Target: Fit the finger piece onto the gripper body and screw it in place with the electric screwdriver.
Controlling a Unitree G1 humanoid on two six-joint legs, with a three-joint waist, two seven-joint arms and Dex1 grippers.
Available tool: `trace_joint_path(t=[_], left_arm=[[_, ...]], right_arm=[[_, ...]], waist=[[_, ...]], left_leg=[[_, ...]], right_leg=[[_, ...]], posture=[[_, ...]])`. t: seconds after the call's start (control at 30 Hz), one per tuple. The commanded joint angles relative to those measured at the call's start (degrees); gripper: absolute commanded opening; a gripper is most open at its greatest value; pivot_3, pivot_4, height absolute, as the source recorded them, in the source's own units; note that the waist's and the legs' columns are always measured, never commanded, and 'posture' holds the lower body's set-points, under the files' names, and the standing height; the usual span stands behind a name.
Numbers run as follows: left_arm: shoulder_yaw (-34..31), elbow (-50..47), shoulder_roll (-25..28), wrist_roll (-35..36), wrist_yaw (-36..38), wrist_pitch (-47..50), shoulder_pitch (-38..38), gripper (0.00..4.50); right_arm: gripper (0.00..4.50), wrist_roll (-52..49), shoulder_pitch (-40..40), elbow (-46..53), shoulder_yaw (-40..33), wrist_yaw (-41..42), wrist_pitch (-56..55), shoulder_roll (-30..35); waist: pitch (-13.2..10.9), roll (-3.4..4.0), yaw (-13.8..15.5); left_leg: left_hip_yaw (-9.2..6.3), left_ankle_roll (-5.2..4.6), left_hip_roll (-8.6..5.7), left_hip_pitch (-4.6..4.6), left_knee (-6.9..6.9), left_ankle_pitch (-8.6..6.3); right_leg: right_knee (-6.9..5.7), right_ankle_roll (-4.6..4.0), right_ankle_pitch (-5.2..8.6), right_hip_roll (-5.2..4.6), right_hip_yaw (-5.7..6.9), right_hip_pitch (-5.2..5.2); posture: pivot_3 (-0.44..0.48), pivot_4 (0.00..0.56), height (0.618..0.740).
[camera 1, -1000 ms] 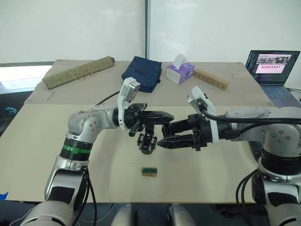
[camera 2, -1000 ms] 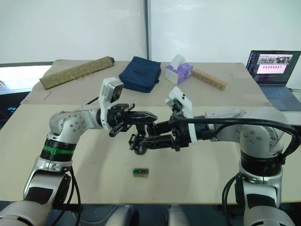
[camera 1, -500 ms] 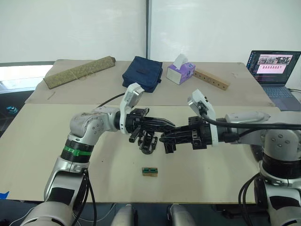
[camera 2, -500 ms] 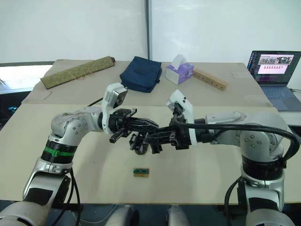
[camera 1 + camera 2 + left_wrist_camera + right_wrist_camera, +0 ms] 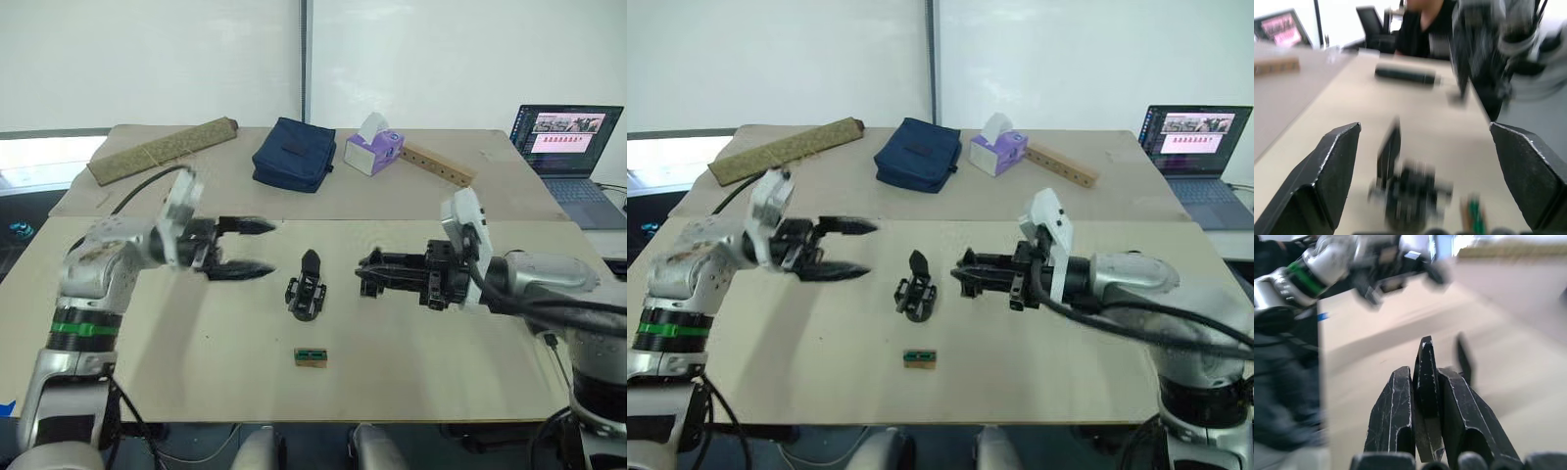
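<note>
The gripper body [image 5: 307,291] rests on the tan table between my two arms, its one black finger pointing up; it also appears blurred in the left wrist view [image 5: 1410,191]. My left gripper [image 5: 266,248] hangs open a short way left of it, holding nothing. To the right of the body, my right gripper [image 5: 362,267] is shut on the finger piece [image 5: 1424,357], which stands pinched between its fingers [image 5: 1396,401]. The electric screwdriver [image 5: 1405,76], a black cylinder, lies on the table farther off beyond the body.
A small green-and-tan block [image 5: 312,356] lies near the table's front edge. At the back are a rolled mat [image 5: 162,149], a navy bag [image 5: 291,153], a tissue box [image 5: 373,149] and a wooden strip [image 5: 438,164]. A laptop [image 5: 566,137] sits at the far right. A person sits beyond the table.
My left gripper opened, let go of the finger piece and pulled back to the left. The right gripper closed and drew back to the right. The body still sits on the table.
</note>
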State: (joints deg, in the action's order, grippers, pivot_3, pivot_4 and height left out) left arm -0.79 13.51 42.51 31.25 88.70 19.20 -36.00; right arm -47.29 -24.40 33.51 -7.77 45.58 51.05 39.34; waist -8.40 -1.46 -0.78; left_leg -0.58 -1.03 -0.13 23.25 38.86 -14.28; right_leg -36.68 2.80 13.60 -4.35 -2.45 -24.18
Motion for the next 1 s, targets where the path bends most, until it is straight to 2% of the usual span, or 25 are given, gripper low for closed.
trace_joint_path(t=[0.03, 0.17, 0.3, 0.4, 0.6, 1.0], left_arm=[[0.6, 5.0, 0.6, -4.4, 2.3, -7.9, 0.7, 4.5], [2.6, 8.9, -0.9, -7.4, 1.8, -8.7, 2.6, 4.5], [4.5, 16.5, -8.0, -12.6, -2.5, -18.9, 2.1, 4.5], [7.3, 21.0, -12.3, -16.4, -2.7, -25.4, 0.8, 4.5], [9.1, 28.0, -17.8, -19.8, -4.4, -31.5, -2.8, 4.5], [9.3, 34.2, -21.3, -22.1, -5.8, -36.1, -4.9, 4.5]], right_arm=[[0.31, 3.5, 1.4, 1.0, 1.6, 3.5, -8.7, -0.5], [0.31, 7.4, 2.9, -1.2, 4.8, 6.0, -14.0, -0.6], [0.31, 10.9, 1.9, -5.3, 9.0, 7.8, -18.1, -2.3], [0.31, 11.2, 1.3, -6.6, 10.7, 8.9, -18.8, -3.4], [0.31, 10.8, 1.2, -6.0, 12.4, 9.1, -17.5, -3.8], [0.31, 9.9, -1.7, -5.1, 13.7, 5.9, -15.5, -6.3]], waist=[[0.0, 0.0, 0.2], [0.0, -0.02, 0.2], [0.0, -0.03, 0.4], [0.0, -0.04, 0.3], [0.0, -0.08, 0.1], [0.0, -0.08, 0.2]], left_leg=[[-0.01, 0.0, 0.01, -0.01, 0.02, 0.0], [-0.02, -0.01, 0.01, 0.01, 0.04, -0.01], [-0.03, -0.01, 0.01, -0.01, 0.09, -0.01], [-0.03, -0.01, -0.02, 0.01, 0.09, -0.01], [-0.07, -0.02, -0.03, 0.02, 0.09, -0.01], [-0.09, -0.03, -0.03, 0.0, 0.1, -0.01]], right_leg=[[-0.01, 0.01, 0.0, 0.0, 0.01, 0.02], [-0.01, 0.01, 0.01, -0.04, 0.01, 0.03], [-0.04, 0.02, 0.0, -0.04, 0.03, 0.05], [-0.06, 0.01, 0.0, -0.02, 0.03, 0.03], [-0.09, 0.0, -0.01, -0.01, 0.04, 0.02], [-0.14, 0.01, -0.01, 0.0, 0.05, 0.02]], posture=[[0.0, 0.15, 0.74], [0.0, 0.15, 0.74], [0.0, 0.15, 0.74], [0.0, 0.15, 0.74], [0.0, 0.15, 0.74], [0.0, 0.15, 0.74]])
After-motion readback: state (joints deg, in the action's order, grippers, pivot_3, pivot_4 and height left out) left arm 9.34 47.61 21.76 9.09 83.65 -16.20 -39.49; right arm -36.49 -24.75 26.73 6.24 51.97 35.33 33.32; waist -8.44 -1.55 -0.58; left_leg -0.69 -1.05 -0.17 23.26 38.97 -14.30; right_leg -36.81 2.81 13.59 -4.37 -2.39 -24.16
